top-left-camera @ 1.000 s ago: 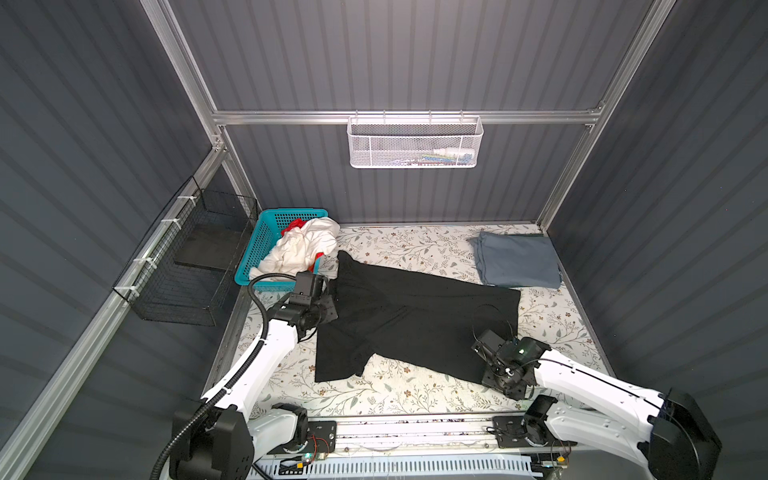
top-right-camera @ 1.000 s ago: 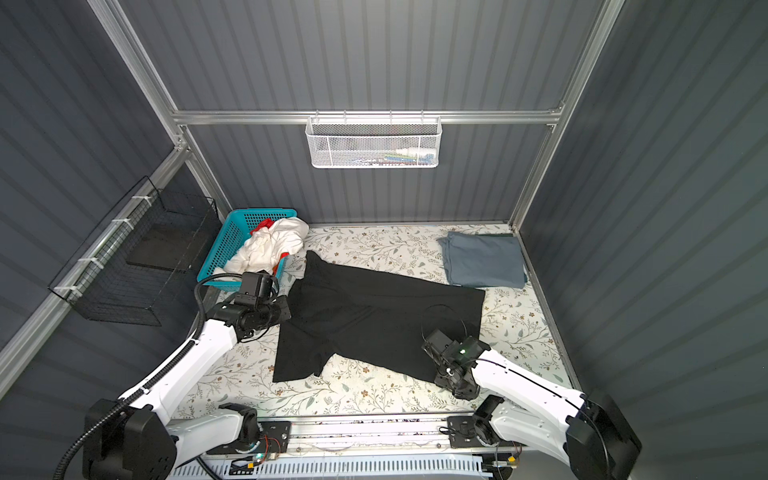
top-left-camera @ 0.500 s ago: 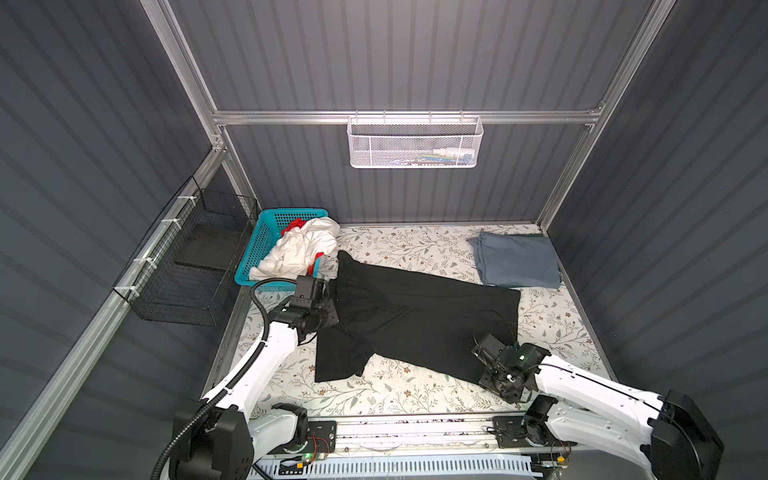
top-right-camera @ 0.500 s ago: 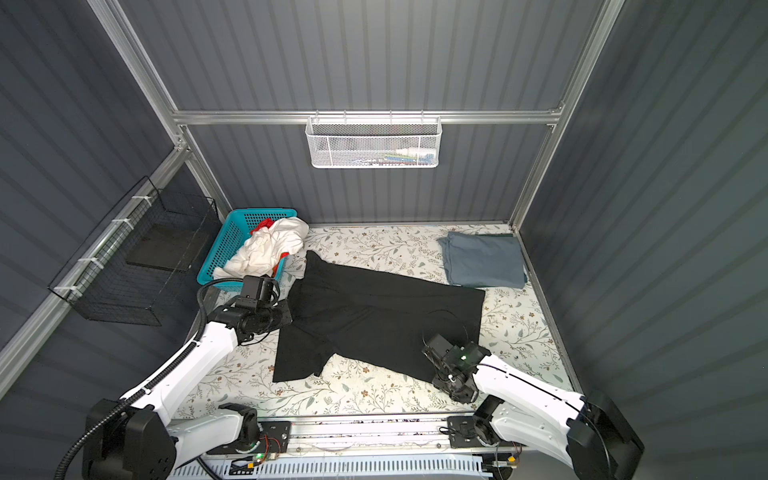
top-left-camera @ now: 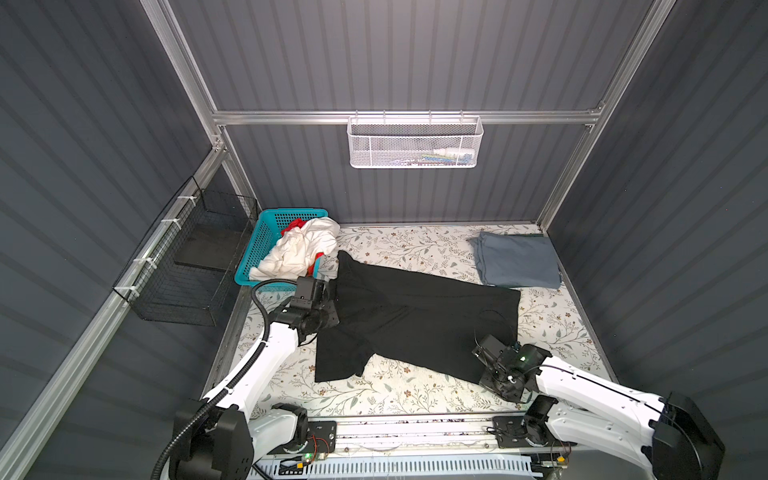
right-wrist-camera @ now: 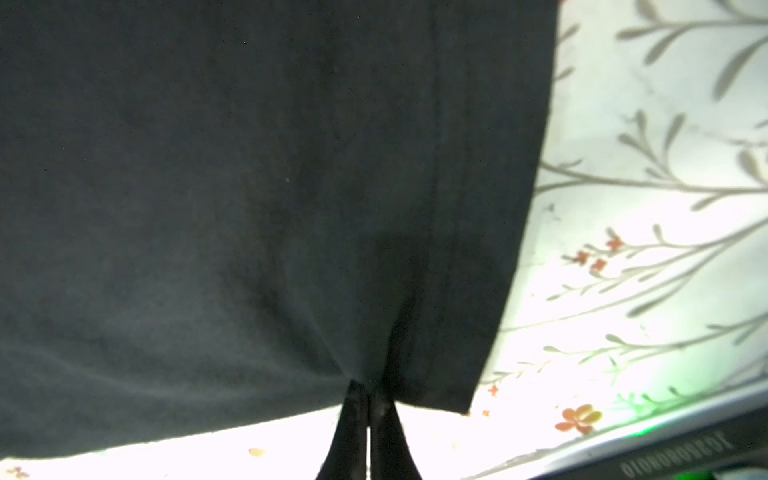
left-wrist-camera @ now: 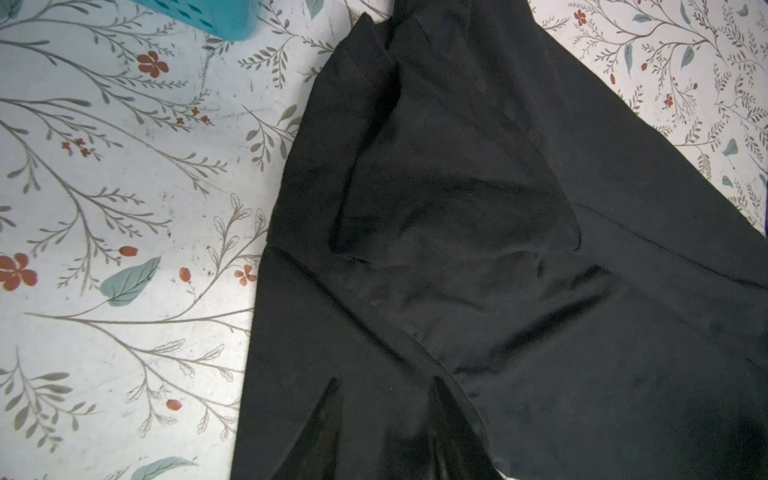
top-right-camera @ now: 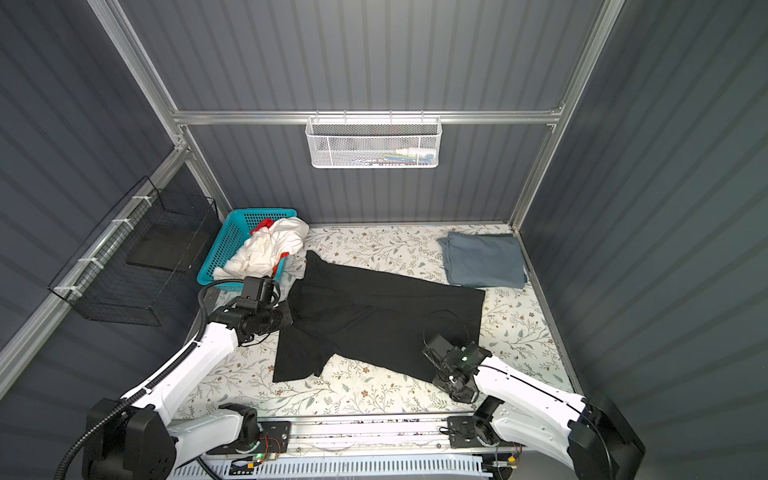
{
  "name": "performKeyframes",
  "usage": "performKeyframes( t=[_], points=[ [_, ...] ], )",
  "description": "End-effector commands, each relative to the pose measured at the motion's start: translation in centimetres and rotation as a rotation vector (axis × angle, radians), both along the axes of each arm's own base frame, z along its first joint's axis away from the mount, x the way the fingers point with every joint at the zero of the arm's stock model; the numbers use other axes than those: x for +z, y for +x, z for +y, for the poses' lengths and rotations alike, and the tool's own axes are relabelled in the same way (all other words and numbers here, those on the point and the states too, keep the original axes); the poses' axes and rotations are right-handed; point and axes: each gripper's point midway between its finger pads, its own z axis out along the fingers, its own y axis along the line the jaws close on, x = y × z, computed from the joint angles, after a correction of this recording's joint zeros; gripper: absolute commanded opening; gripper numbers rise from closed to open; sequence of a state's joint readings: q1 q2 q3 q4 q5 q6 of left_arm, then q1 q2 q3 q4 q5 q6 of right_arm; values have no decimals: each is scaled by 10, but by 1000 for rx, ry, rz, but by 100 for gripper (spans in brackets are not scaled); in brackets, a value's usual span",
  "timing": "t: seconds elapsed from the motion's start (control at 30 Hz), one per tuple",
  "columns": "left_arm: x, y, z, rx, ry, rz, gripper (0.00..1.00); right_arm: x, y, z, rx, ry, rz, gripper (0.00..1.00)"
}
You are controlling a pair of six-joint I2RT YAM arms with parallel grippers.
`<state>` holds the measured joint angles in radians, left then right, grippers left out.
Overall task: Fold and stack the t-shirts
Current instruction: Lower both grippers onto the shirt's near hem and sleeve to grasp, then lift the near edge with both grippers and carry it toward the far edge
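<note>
A large black t-shirt [top-left-camera: 415, 324] [top-right-camera: 374, 320] lies spread across the middle of the floral table, one sleeve pointing to the front. My left gripper [left-wrist-camera: 384, 386] [top-left-camera: 328, 313] hovers over its left shoulder area, open, both fingers apart above the cloth [left-wrist-camera: 457, 208]. At the near right corner my right gripper [right-wrist-camera: 369, 395] [top-left-camera: 488, 376] is shut on the black shirt's hem [right-wrist-camera: 415, 386]. A slate blue-grey t-shirt [top-left-camera: 517, 259] lies folded at the back right. A crumpled white t-shirt [top-left-camera: 299, 249] and a red one [top-left-camera: 293, 224] sit in the basket.
The teal perforated basket [top-left-camera: 257, 245] stands at the back left corner, close to the black shirt's collar end. A black wire basket [top-left-camera: 187, 270] hangs on the left wall and a white mesh basket [top-left-camera: 415, 143] on the back wall. The floral table cover [top-left-camera: 415, 249] shows around the shirts.
The right jaws have closed onto the black shirt's hem. The left jaws have opened a little above the cloth. Both arms have barely shifted.
</note>
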<state>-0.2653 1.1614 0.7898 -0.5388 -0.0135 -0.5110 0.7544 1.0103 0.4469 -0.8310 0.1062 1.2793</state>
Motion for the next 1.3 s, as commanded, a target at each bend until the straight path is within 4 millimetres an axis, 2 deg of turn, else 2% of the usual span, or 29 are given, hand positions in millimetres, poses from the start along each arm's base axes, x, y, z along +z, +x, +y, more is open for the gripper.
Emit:
performKeyframes(
  t=[0.0,0.1,0.17,0.2,0.33,0.53,0.57,0.67,0.77,1.03,1.27],
  points=[
    [-4,-8,1,-18,4,26,36,12,13,0,37,-32,-47,0],
    [-3,-9,1,-25,4,29,40,36,32,4,63,-56,-108,0],
    [-2,-12,2,-30,11,39,50,49,45,9,77,-57,-139,0],
    [-4,-14,2,-29,12,46,54,52,51,12,80,-50,-148,0],
    [-13,-22,0,-31,-11,70,58,62,78,24,71,25,-188,0],
    [-24,-34,1,-17,-20,111,61,72,109,18,56,1,-213,0],
    [-25,-35,2,-9,-24,112,64,74,113,15,49,-6,-220,0],
    [-31,-39,3,16,-38,118,74,73,124,8,28,-11,-233,0],
    [-38,-43,5,23,-29,144,78,69,132,2,7,-6,-233,0],
    [-61,-61,2,51,-70,231,75,63,150,-12,-21,-5,-240,0],
    [-75,-84,14,98,-28,306,75,64,159,-16,-28,3,-242,0]
  ],
)
